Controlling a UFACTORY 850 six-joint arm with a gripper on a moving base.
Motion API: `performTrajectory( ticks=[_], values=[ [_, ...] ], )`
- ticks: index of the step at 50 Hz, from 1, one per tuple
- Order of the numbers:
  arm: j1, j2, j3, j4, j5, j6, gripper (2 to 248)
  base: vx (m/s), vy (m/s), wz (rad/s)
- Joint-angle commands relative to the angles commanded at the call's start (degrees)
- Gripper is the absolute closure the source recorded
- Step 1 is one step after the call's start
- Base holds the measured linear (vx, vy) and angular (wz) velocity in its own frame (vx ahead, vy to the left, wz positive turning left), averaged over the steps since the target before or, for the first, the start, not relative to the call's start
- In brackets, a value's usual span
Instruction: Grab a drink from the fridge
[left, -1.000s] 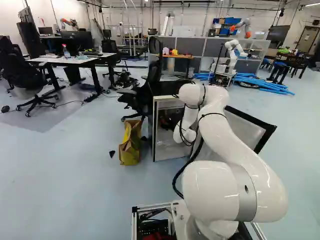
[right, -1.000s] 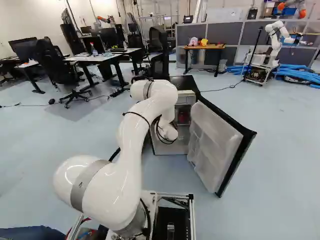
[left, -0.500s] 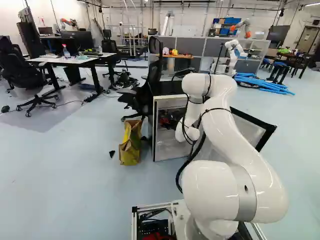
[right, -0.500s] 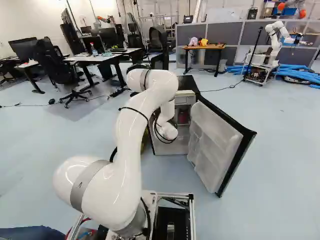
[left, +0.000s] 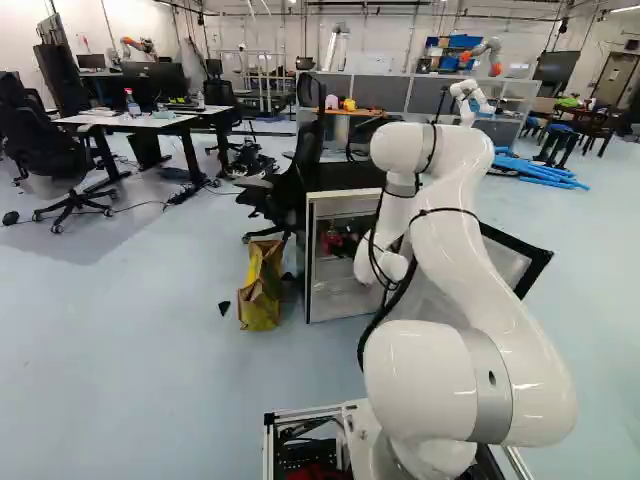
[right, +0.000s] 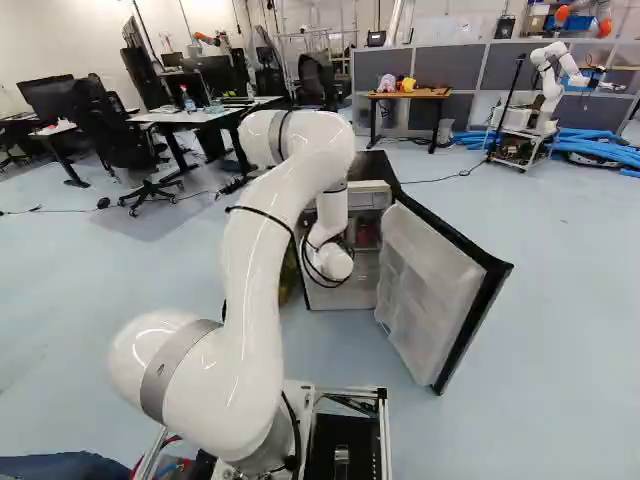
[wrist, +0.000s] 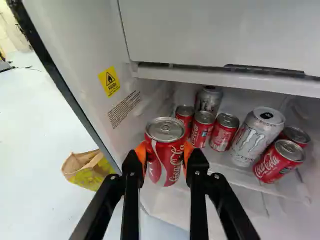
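In the left base view my black gripper (left: 348, 239) shows partly at the opening of the fridge (left: 318, 290), beside a bit of red. The wrist view has the gripper (wrist: 165, 159) shut on a small red soda can (wrist: 165, 162), its orange pads pressing the can from both sides. The held can stands upright, ahead of the cans on the shelf. Behind it are several red cans, among them one (wrist: 224, 132), and silver cans, one large (wrist: 256, 136). The fridge door (right: 430, 290) is open.
A white freezer compartment (wrist: 220, 35) is above the shelf, and the fridge's side wall (wrist: 85, 60) is close beside the gripper. A yellow and brown paper bag (left: 261, 287) stands on the floor by the fridge. Another robot (right: 552, 80) is farther back.
The arm's elbow has risen and drawn back toward the base, and the wrist has shifted slightly. In the left base view more red shows beside the gripper. The base has stayed put.
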Motion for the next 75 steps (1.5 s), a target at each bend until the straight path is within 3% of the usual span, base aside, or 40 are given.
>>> performTrajectory(
  ticks=[54,75],
  values=[
    [-0.96,19.58,22.73,13.82,0.00,0.00,156,0.000,0.000,0.000],
    [-1.40,27.53,30.73,15.42,0.00,0.00,156,0.000,0.000,0.000]
  ],
)
